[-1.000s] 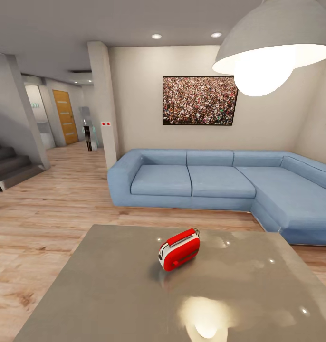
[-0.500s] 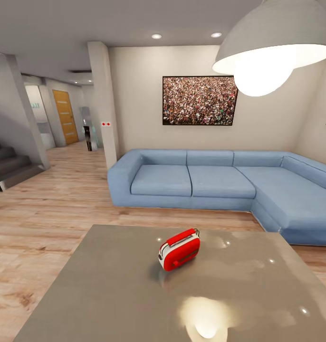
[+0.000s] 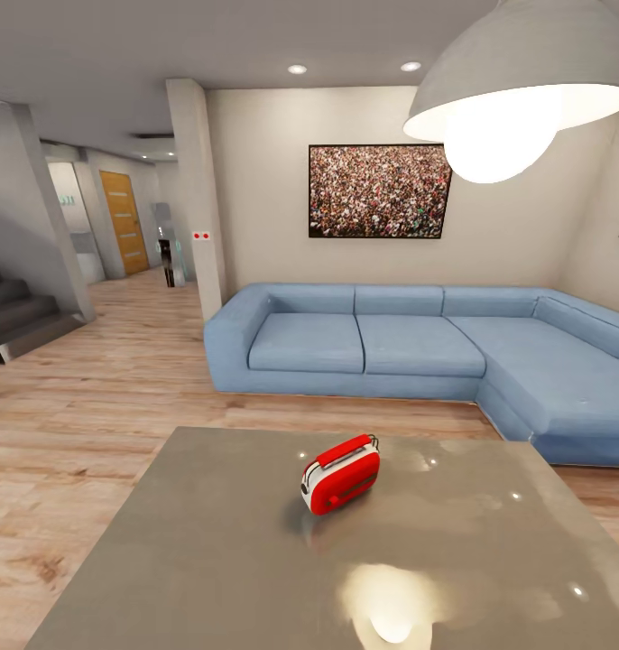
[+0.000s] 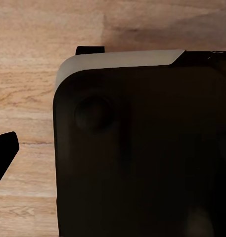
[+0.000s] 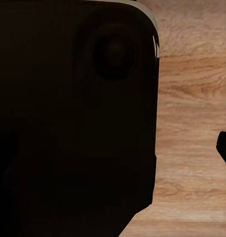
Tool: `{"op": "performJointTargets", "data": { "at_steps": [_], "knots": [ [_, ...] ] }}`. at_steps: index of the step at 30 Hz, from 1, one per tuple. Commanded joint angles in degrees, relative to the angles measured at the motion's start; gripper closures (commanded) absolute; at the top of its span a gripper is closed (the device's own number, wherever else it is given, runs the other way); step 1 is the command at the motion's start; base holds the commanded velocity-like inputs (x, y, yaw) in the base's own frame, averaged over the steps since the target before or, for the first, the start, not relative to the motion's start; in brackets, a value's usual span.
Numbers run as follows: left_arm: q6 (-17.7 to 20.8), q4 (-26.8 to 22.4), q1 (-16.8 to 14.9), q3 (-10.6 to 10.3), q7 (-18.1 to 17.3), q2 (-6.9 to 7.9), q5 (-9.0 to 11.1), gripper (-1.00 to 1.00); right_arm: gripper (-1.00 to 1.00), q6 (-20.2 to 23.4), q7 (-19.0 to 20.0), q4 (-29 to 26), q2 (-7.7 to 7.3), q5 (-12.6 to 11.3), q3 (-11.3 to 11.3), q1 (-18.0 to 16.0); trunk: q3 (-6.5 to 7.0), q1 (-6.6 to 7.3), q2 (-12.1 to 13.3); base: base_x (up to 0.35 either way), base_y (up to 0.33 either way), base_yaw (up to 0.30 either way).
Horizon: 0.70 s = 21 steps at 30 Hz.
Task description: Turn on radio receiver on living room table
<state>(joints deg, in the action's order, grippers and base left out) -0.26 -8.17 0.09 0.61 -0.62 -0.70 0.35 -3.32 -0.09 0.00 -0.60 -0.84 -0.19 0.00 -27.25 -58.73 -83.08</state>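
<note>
Sitting upright near the middle of the grey coffee table [image 3: 210,542], the red radio receiver [image 3: 340,475] is untouched, the blue sofa [image 3: 418,348] beyond it. Reaching and switching it on remain, I judge. Whether either gripper is open, I cannot tell.

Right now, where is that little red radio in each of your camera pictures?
Head view: the radio receiver stands mid-table, before the blue sofa.
Left wrist view: no radio; dark robot part over wood floor.
Right wrist view: no radio; wood floor.
Shared landmark: the wood floor.
</note>
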Motion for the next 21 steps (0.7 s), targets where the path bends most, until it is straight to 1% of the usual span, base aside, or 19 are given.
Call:
{"op": "performJointTargets", "data": {
  "at_steps": [1,12,15,21],
  "knots": [
    [0.0,0.0,0.0,0.0,0.0,0.0,0.0,-1.0,-1.0,0.0,0.0,0.0,0.01,0.0,0.0,0.0,0.0,0.0,0.0,0.0,0.0,0.0],
    [0.0,0.0,0.0,-0.1,0.0,0.0,0.0,-1.0,-1.0,0.0,-0.1,0.0,0.06,0.1,0.1,0.0,0.0,0.0,0.0,0.0,0.0,0.0],
    [0.0,0.0,0.0,-0.1,0.0,-0.2,0.0,-1.0,-1.0,0.0,-0.1,0.0,0.07,0.3,0.3,0.0,0.0,0.0,0.0,0.0,0.0,0.0],
    [0.0,0.0,0.0,0.0,0.0,-0.04,0.3,-1.0,-1.0,0.0,-0.1,0.0,0.05,0.3,0.4,0.0,0.0,0.0,0.0,0.0,0.0,0.0]
  ]
}}
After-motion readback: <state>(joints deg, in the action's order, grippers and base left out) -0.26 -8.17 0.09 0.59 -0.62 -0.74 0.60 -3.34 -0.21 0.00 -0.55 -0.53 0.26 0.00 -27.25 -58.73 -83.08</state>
